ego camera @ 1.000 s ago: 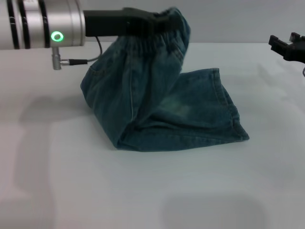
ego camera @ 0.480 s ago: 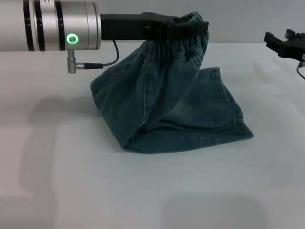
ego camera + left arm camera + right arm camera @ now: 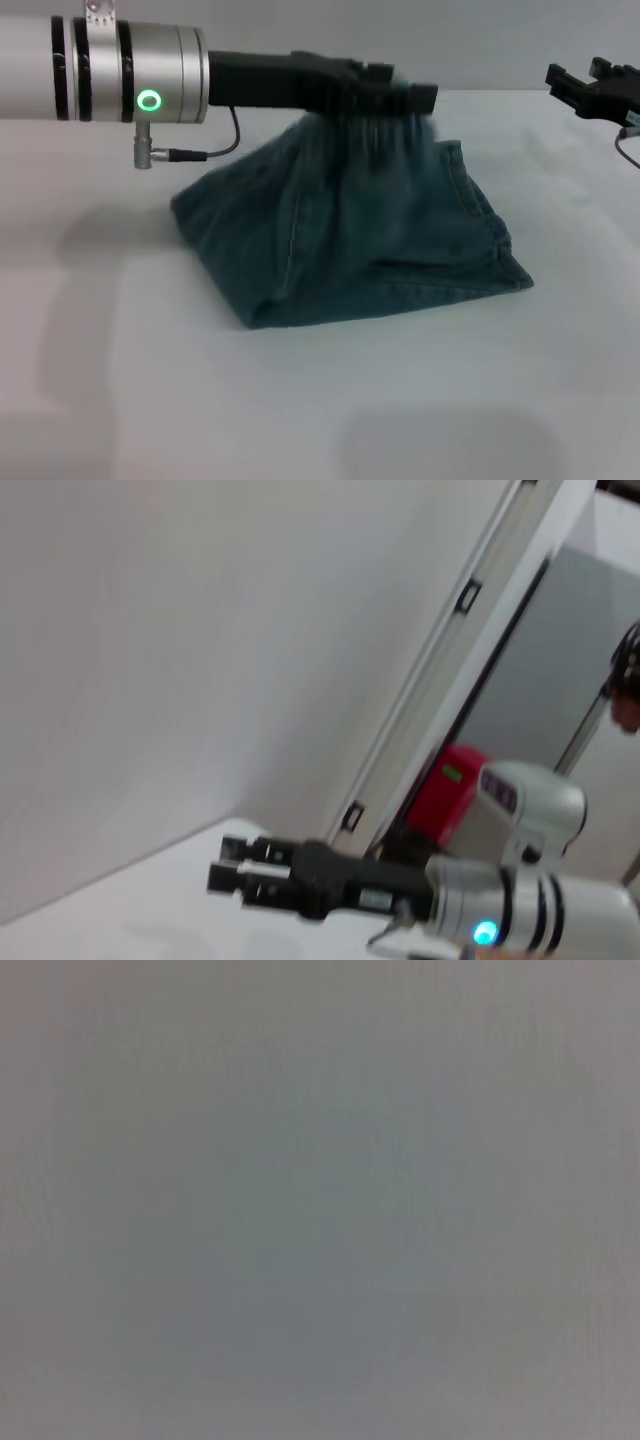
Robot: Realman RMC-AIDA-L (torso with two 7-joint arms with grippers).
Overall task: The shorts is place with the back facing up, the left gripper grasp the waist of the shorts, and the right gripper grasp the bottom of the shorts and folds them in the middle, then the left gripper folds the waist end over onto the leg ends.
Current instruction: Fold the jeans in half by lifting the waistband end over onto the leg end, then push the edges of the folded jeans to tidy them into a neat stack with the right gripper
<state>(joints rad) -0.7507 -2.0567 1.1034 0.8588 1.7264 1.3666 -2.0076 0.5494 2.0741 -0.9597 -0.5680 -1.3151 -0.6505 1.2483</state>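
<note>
Left claw (image 3: 405,97) hangs above the middle of the shorts (image 3: 350,240), and whether it has hold of the blurred waistband (image 3: 385,125) just under it I cannot tell. Folded blue-green denim rises like a tent from the pale surface (image 3: 300,400), its lower fold lying flat and the straight leg hems (image 3: 490,225) spread toward the right. Right claw (image 3: 590,88) hovers well apart at the far right edge; its fingers look parted with nothing between them. Its own wrist view shows only plain grey.
</note>
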